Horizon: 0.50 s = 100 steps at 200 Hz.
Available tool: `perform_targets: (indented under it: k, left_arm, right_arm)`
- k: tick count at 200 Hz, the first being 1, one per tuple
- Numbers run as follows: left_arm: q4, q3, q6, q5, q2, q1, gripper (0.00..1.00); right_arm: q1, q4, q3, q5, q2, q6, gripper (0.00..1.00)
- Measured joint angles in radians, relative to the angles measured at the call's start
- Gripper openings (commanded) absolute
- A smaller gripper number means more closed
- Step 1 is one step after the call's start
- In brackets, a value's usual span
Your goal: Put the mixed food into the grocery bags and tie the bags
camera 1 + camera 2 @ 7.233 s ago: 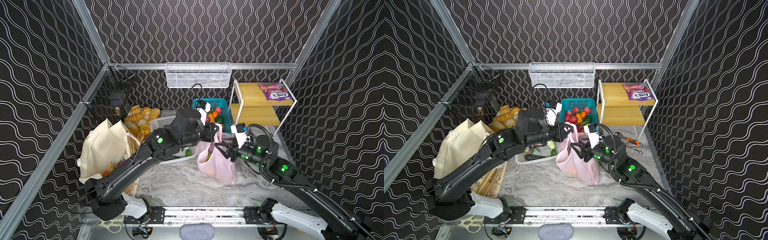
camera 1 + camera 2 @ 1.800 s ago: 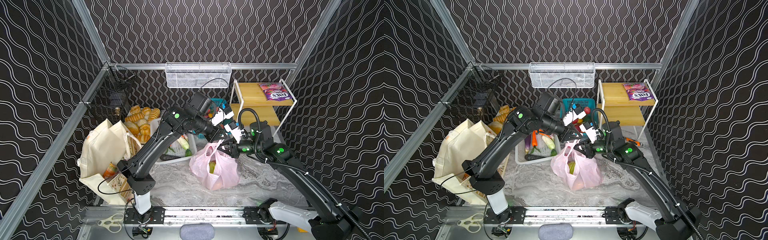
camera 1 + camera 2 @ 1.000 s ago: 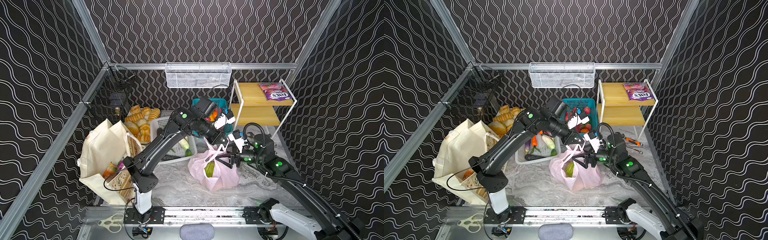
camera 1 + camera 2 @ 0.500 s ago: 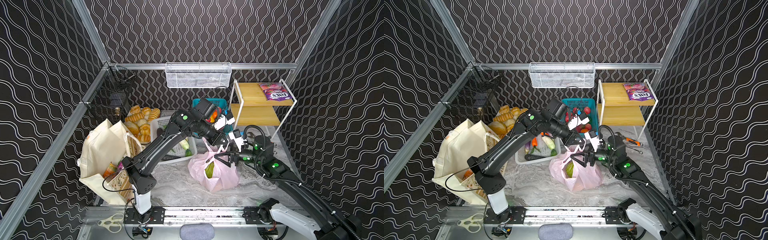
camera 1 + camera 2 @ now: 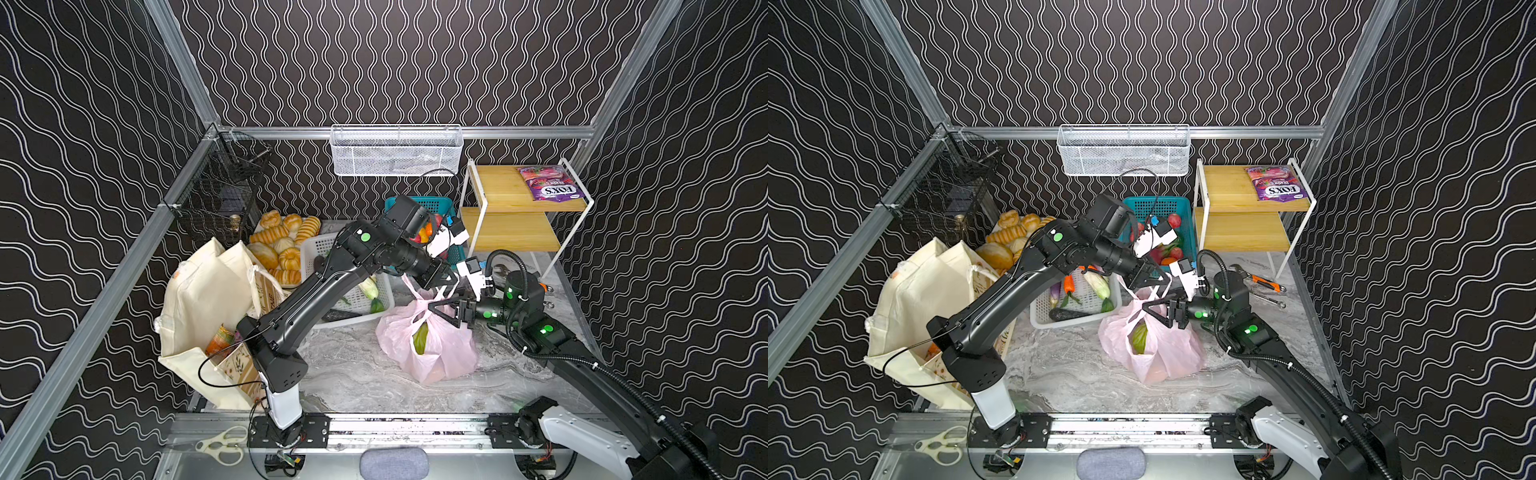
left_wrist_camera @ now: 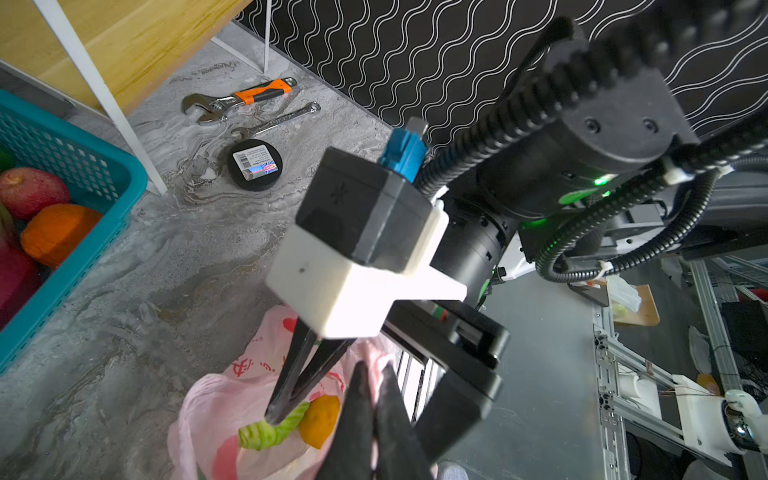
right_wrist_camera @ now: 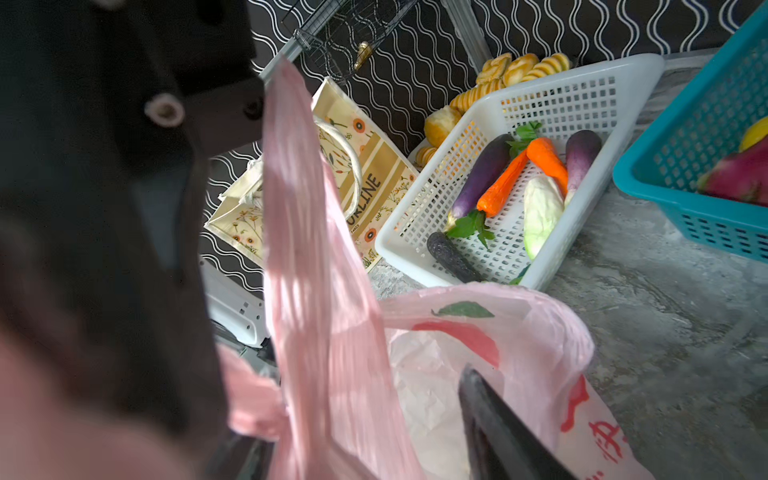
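The pink plastic bag sits mid-table, a green cabbage and a yellow-orange vegetable showing in its mouth. My left gripper is shut on one pink handle, held up taut. My right gripper is open at the bag's mouth, the stretched handle strip running between its fingers. The cream canvas tote stands at the left with an orange packet inside. A purple FOX'S pouch lies on the shelf.
A white basket of eggplants and carrots sits behind the bag, with a teal fruit basket and bread rolls further back. Wrenches and a black disc lie under the wooden shelf. Scissors lie at the front.
My right gripper has come down a little at the bag's handles and its jaws have widened somewhat. The left gripper stays shut on the handle, but has come down and turned. The bag rests where it was.
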Motion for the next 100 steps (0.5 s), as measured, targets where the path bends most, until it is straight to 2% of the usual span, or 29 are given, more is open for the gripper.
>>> perform_targets:
  k: [42, 55, 65, 79, 83, 92, 100]
  left_arm:
    - [0.011, -0.01, -0.016, 0.0, -0.003, 0.0, 0.0]
    - [0.013, -0.013, -0.017, 0.0, -0.003, 0.0, 0.0]
    - [0.013, -0.014, -0.017, 0.0, -0.003, 0.0, 0.1]
    - [0.015, -0.014, -0.017, -0.001, -0.004, 0.0, 0.14]
    - [0.015, -0.014, -0.018, -0.001, -0.004, 0.0, 0.19]
    - [0.016, -0.014, -0.018, -0.008, -0.006, 0.0, 0.37]
    - [0.017, -0.014, -0.017, -0.014, -0.01, 0.0, 0.4]
  right_arm:
    - [0.0, 0.03, -0.016, 0.006, -0.007, 0.025, 0.37]
    - [0.0, 0.041, -0.021, 0.01, -0.011, 0.032, 0.27]
    - [0.0, 0.045, -0.023, 0.019, -0.014, 0.037, 0.23]
    - [0.0, 0.05, -0.027, 0.026, -0.019, 0.04, 0.17]
    - [0.0, 0.05, -0.028, 0.029, -0.02, 0.04, 0.16]
    - [0.0, 0.053, -0.031, 0.032, -0.023, 0.04, 0.14]
    - [0.0, 0.053, -0.035, 0.032, -0.027, 0.04, 0.12]
